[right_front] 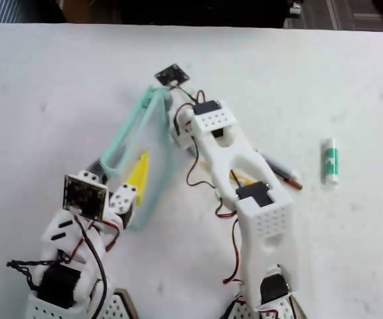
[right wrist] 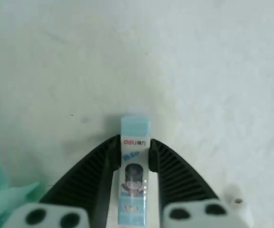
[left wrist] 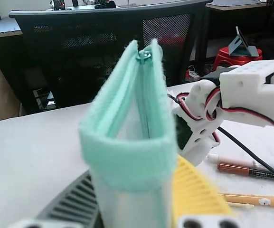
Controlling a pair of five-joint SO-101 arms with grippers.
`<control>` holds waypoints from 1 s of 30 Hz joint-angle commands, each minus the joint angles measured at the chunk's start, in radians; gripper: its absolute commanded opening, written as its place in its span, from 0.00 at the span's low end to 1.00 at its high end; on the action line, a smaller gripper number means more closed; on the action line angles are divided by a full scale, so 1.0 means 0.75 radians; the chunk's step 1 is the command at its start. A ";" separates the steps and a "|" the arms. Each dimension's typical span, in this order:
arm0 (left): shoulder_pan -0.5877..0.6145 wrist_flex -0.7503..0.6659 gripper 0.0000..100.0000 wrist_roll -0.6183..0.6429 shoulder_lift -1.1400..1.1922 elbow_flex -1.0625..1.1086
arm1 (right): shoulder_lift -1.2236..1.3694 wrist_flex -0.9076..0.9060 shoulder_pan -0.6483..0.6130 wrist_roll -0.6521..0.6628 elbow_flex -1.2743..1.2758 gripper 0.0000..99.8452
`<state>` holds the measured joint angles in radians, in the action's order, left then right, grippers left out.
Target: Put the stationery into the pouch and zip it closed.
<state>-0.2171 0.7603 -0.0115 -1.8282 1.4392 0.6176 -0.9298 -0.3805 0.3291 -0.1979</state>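
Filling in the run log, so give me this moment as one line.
left gripper: shut on pouch | right gripper: shut on eraser | on table: glue stick, pens | zip: open

Mint pouch [right_front: 126, 136] between two arms on white table [right_front: 58, 86] — pens [right_front: 281, 169] beside one arm, glue stick [right_front: 330, 160] apart

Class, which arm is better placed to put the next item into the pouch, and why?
The right. The right hand is already shut on the eraser, close beside the pouch, while the left hand is busy gripping the pouch's end.
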 commanded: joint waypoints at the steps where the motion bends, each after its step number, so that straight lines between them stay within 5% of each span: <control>1: -0.021 -0.004 0.12 -0.014 -0.003 -0.012 | -0.003 -0.017 0.034 -0.006 -0.020 0.02; 11: -0.030 -0.004 0.12 -0.014 -0.003 -0.010 | -0.099 -0.042 0.038 -0.008 -0.027 0.02; 23: -0.030 0.000 0.11 -0.014 -0.003 -0.010 | -0.952 -0.279 0.136 -0.008 -0.027 0.02; 30: -0.163 0.023 0.14 -0.025 -0.003 -0.025 | -1.470 -0.361 0.001 0.002 -0.018 0.02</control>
<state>-0.2478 0.7603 -0.0146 -1.8282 1.4392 -0.3184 -1.1769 -0.3191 0.3307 -0.1933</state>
